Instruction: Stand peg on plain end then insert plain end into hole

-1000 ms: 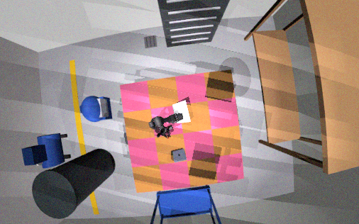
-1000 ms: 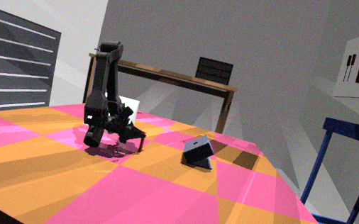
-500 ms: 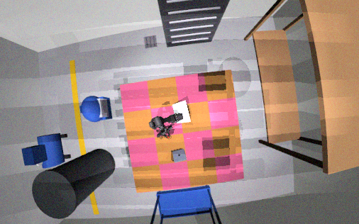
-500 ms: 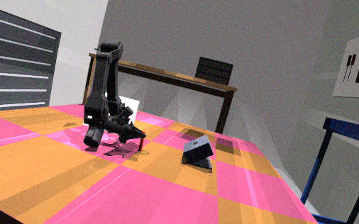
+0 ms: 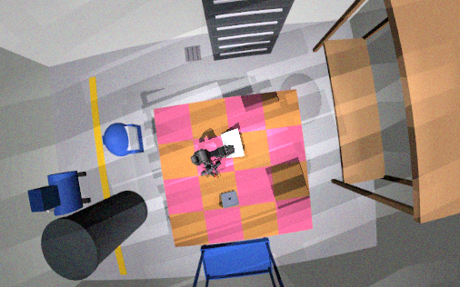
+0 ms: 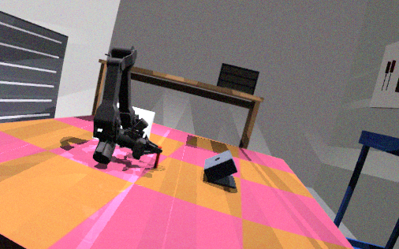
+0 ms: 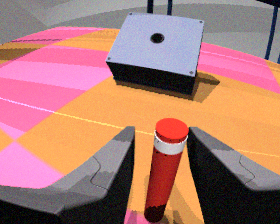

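The red peg [image 6: 157, 160] [image 7: 164, 175] stands upright on the table, white-banded end up; its foot is near the bottom edge of the wrist view. My gripper [image 6: 159, 150] [image 7: 161, 134] is open, with one finger on each side of the peg's upper part. In the wrist view a gap shows left of the peg, and the right fingertip is very close to it; whether they touch is unclear. The sloped grey panel [image 5: 225, 202] [image 6: 225, 158] [image 7: 136, 44] stands beyond the peg. Its single dark hole [image 6: 217, 158] [image 7: 157, 38] is empty.
A white board [image 5: 234, 143] [image 6: 147, 120] is beside the arm. The table [image 5: 253, 182] [image 6: 199, 221] has pink and orange squares with shadows across them. A blue chair or frame [image 5: 236, 259] is beyond the table edge, on the panel's side.
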`<control>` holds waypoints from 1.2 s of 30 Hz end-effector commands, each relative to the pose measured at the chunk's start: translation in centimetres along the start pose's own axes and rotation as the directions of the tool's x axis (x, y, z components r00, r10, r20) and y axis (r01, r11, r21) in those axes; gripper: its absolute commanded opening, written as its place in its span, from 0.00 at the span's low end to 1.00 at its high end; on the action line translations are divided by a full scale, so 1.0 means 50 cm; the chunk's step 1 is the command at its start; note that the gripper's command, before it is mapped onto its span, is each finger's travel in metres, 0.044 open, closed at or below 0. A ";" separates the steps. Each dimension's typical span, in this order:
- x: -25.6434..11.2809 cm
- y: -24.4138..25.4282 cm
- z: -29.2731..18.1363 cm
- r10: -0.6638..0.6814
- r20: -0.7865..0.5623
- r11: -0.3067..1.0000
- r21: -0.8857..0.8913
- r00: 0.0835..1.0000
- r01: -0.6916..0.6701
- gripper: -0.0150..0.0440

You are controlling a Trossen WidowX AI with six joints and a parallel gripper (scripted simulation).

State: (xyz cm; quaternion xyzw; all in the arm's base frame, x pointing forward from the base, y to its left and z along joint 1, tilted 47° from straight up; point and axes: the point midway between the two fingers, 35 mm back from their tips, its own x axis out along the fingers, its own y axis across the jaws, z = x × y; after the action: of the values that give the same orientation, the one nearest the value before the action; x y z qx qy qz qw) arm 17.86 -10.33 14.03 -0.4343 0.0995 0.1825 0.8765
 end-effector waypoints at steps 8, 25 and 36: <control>0.000 0.000 0.000 0.001 0.000 1.000 0.001 1.000 -0.001 0.61; 0.002 -0.003 0.011 0.014 -0.002 1.000 0.000 1.000 -0.014 1.00; -0.009 -0.029 0.224 0.060 -0.033 0.998 -0.017 0.998 -0.060 1.00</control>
State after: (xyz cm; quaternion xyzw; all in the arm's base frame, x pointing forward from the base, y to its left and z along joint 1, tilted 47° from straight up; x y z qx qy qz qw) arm 18.80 -4.39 19.99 -0.4379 0.1304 0.2116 0.8640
